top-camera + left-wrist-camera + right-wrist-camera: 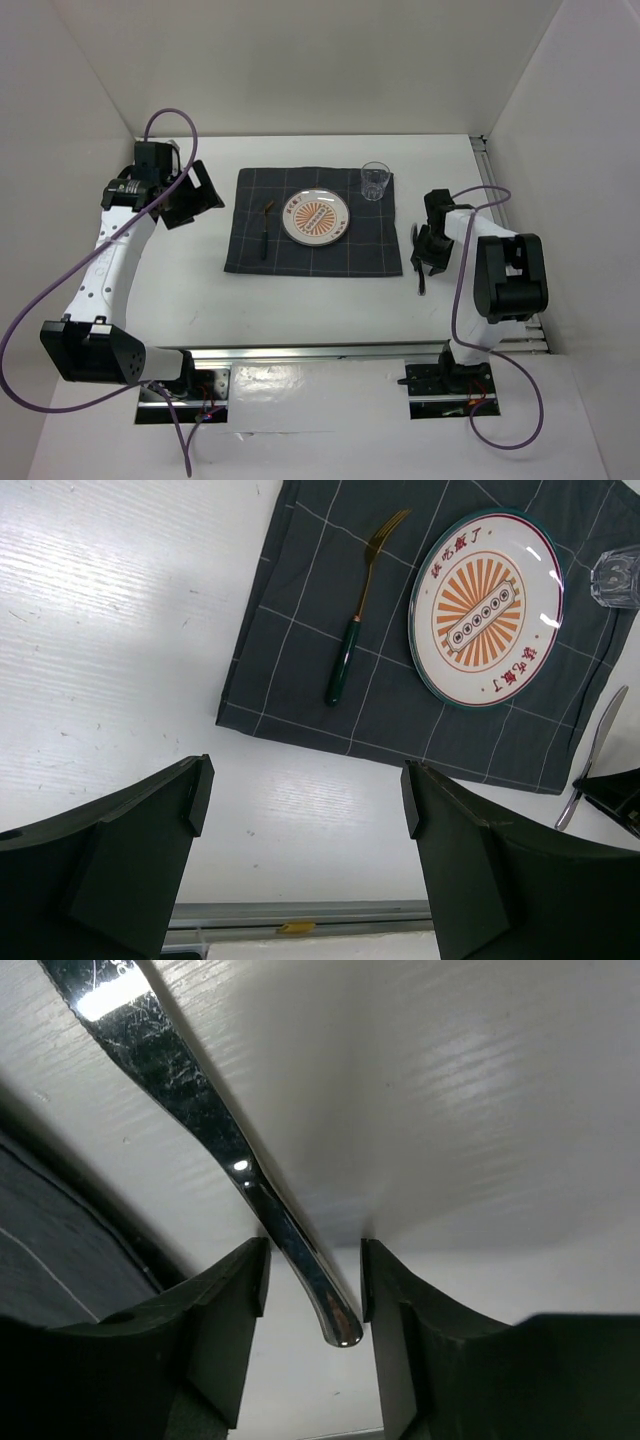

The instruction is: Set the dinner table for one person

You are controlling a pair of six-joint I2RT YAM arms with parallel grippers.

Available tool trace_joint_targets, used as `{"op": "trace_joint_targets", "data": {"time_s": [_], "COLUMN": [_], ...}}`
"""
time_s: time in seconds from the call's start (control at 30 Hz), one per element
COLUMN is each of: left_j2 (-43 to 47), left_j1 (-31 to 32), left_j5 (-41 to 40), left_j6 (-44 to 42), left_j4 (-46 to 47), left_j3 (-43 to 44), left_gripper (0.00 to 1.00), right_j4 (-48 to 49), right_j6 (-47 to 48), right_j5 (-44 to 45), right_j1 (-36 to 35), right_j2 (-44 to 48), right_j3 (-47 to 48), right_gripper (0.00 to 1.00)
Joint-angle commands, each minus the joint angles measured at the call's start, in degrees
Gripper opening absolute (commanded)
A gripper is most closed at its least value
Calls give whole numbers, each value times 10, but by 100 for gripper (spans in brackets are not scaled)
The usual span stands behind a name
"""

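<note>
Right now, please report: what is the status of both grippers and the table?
Left gripper jaws open, empty. Right gripper jaws open astride knife handle, knife on dinner table beside mat. Nothing blocks it.

- Left arm: white links, black joints, black shoulder housing.
- Right arm: mostly black, with a white forearm.
- Purple cable along each arm.
- Bases: black brackets, red wiring.
- Left gripper: dark, matte, blocky fingers.
</note>
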State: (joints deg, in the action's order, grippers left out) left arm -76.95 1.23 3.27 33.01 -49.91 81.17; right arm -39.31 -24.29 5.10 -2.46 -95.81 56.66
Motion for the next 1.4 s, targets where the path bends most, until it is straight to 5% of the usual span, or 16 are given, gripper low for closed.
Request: {"op": "trace_joint_targets", "data": {"time_s": [0.0,0.27,0.53,1.03,1.37], "left_j2": [14,14,14,4,-1], "left_j1": [4,4,4,4,4], "left_j5": [-2,-12,-18,-12,-12], "left_j6": [3,3,3,-8,-8], "left_j4": [10,10,4,4,4], "left_j3": [6,6,17,34,34], "left_gripper": [95,95,95,95,95], "right_j4": [37,54,35,-52,-101], "right_j6": [18,6,-25,-15,11], "right_j5": [-2,14,32,54,-26], "right_j1": [2,-5,-23,-23,-119], "right_j2": [-8,-41,-38,51,33], "right_j3": [1,1,28,93,170], "right_gripper": [51,35,7,3,3]}}
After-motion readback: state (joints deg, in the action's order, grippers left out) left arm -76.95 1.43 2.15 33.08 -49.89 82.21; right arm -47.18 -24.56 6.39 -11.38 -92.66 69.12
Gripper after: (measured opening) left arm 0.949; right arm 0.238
